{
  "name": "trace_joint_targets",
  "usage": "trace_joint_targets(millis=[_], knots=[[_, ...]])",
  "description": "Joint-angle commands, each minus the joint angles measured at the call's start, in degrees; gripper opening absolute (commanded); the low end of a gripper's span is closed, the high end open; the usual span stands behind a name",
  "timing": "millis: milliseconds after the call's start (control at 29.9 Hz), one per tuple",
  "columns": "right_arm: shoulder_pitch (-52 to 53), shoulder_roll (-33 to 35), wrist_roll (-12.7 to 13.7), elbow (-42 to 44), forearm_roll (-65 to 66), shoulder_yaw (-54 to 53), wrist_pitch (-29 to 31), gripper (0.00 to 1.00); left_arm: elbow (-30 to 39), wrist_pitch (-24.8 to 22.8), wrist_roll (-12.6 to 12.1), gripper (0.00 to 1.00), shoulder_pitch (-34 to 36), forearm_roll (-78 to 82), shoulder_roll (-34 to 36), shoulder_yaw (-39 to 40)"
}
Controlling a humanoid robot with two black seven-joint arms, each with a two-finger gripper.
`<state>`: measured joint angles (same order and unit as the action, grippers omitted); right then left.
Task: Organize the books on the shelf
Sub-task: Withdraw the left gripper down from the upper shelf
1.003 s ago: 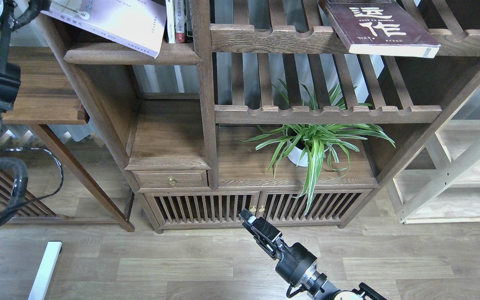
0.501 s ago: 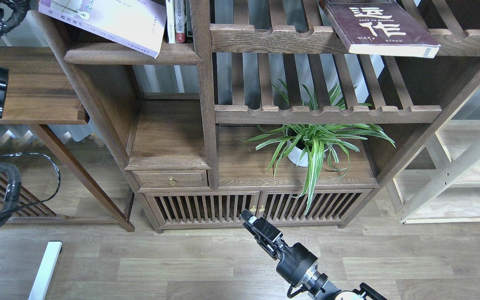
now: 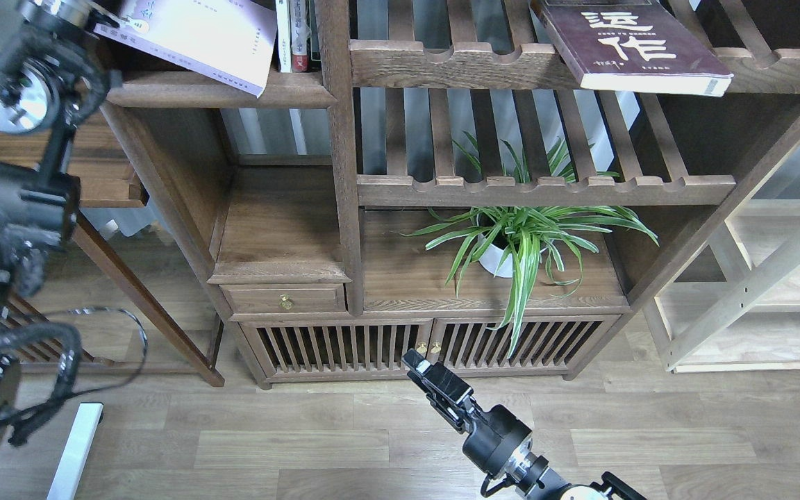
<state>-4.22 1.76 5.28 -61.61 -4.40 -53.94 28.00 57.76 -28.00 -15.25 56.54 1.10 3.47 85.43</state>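
Note:
The pale lavender-white book lies tilted on the solid dark-brown shelf at the top left, with its corner hanging over the front edge. The large dark maroon book with white characters lies on a slatted shelf at the top right and overhangs its rail. A thin book with red on its spine is in view. My left gripper is at the top left edge, at the lavender book's left corner; its fingers cannot be told apart. My right gripper hangs low in front of the cabinet doors, dark and side-on, holding nothing I can see.
Thin upright white- and red-spined books stand right of the lavender book. A potted spider plant sits on the lower board. A pale wood rack stands at the right. A brown side table is at the left, behind my left arm.
My left arm has swung to the right, so its far end now covers the lavender book's left corner. The books and my right arm have not visibly moved.

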Motion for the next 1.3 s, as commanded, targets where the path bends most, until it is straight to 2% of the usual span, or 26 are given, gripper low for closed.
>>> trace_joint_targets(millis=[0,167,267,368,602,869,936,1036,1270], knots=[[0.00,0.00,0.00,0.00,0.00,0.06,0.00,0.60,1.74,0.00,0.13,0.88,-3.88,-0.05,-3.47,3.86],[0.00,-0.09,0.00,0.00,0.00,-0.03,0.00,0.60,2.01,0.00,0.92,0.83,-6.96,-0.31,-3.47,4.84],[0.00,-0.26,0.00,0.00,0.00,-0.03,0.00,0.60,2.18,0.00,2.42,0.87,-11.17,-1.80,-3.47,1.95],[0.00,-0.18,0.00,0.00,0.00,-0.03,0.00,0.60,3.58,0.00,2.60,0.95,-15.83,-3.47,-3.47,-2.54],[-0.09,-0.17,0.00,0.00,0.00,-0.12,0.00,0.60,6.75,0.00,2.68,0.96,-21.20,-6.80,-3.47,-4.31],[0.00,-0.18,0.00,0.00,0.00,-0.12,0.00,0.60,10.45,0.00,1.37,0.94,-26.04,-10.15,-3.47,-8.08],[0.00,-0.18,0.00,0.00,0.00,-0.12,0.00,0.60,10.71,0.00,0.14,0.94,-26.83,-10.07,-3.47,-10.10],[0.00,-0.18,0.00,0.00,0.00,-0.12,0.00,0.60,10.89,0.00,-1.71,0.94,-27.36,-10.07,0.03,-14.14],[0.00,-0.18,0.00,0.00,0.00,-0.12,0.00,0.60,10.97,0.00,-1.71,0.93,-27.36,-9.89,1.80,-18.54]])
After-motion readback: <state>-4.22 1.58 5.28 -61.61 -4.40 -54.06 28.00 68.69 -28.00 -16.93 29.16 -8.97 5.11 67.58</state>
